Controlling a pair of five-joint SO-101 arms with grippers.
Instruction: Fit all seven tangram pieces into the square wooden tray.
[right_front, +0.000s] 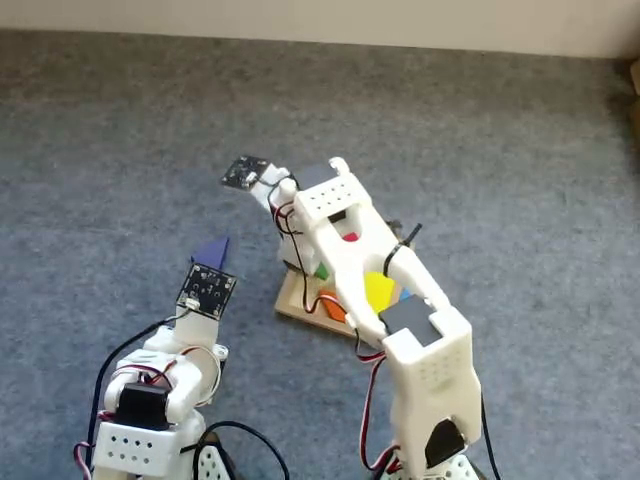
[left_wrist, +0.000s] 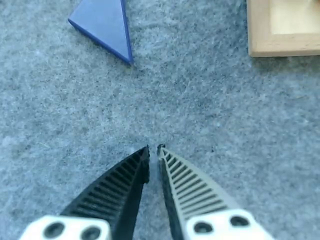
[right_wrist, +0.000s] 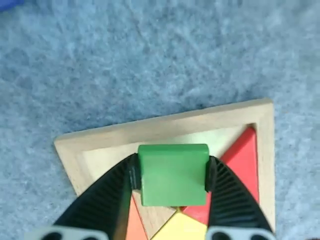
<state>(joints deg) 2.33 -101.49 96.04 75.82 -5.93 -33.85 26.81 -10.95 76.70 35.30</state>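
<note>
The square wooden tray (right_wrist: 165, 125) lies on grey carpet, with red (right_wrist: 240, 160), yellow (right_wrist: 182, 227) and orange (right_wrist: 134, 225) pieces inside. My right gripper (right_wrist: 172, 170) is shut on a green square piece (right_wrist: 172, 185), held over the tray's bare part next to the red piece. In the high view the right arm (right_front: 350, 250) stretches over the tray (right_front: 292, 300). A dark blue triangle (left_wrist: 102, 25) lies on the carpet outside the tray. My left gripper (left_wrist: 153, 150) hovers over bare carpet short of it, shut and empty.
Grey carpet covers the whole work area. The tray's corner (left_wrist: 282, 30) lies close to the blue triangle (right_front: 212, 250). The left arm's base (right_front: 150, 420) and cables sit at the near edge, beside the right arm's base (right_front: 430, 400).
</note>
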